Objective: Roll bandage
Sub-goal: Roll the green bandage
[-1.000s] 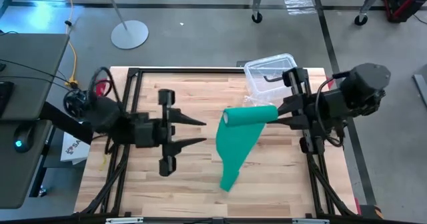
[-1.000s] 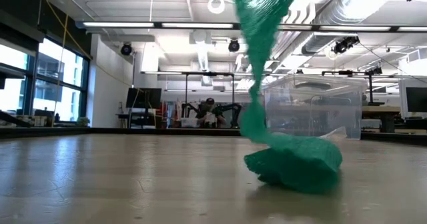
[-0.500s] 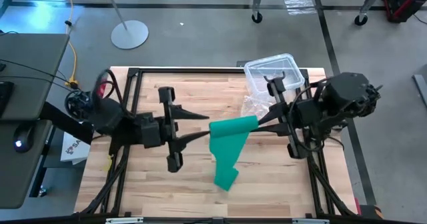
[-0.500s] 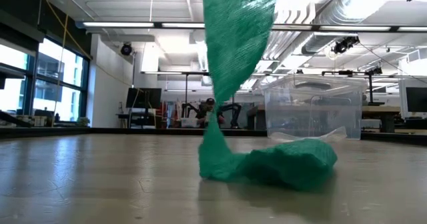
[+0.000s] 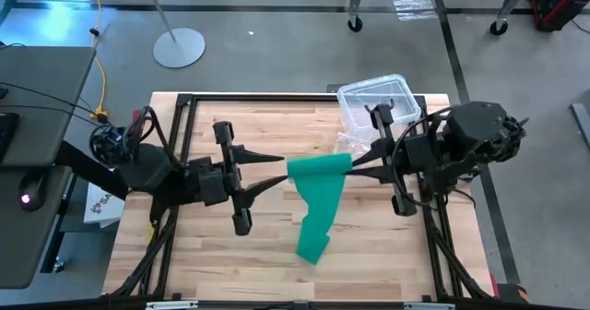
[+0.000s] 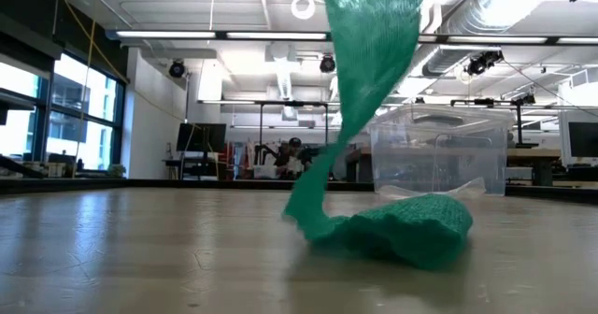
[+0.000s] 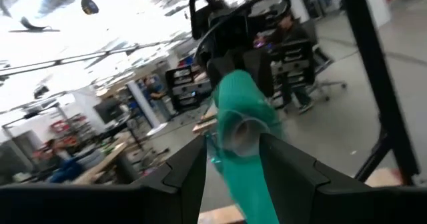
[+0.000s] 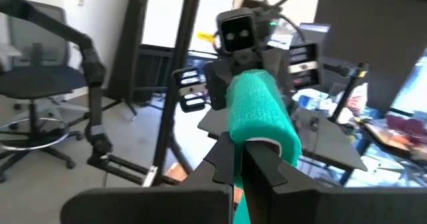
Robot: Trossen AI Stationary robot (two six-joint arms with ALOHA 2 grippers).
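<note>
Near the centre of the high view, above the wooden worktop [image 5: 212, 255], my right hand [image 5: 348, 166] is clamped tight on one end of the rolled top of the green bandage [image 5: 318, 185]. My left hand [image 5: 281, 167], fingers parted narrowly, meets the roll's other end. The loose strip hangs down and piles on the worktop at lower centre. A clear plastic box [image 5: 373, 100] sits at the upper right.

Grey concrete floor [image 5: 277, 52], white floor-lamp base [image 5: 179, 47], tall windows [image 6: 56, 118], ceiling strip lights [image 6: 187, 35], office chair [image 8: 40, 97].
</note>
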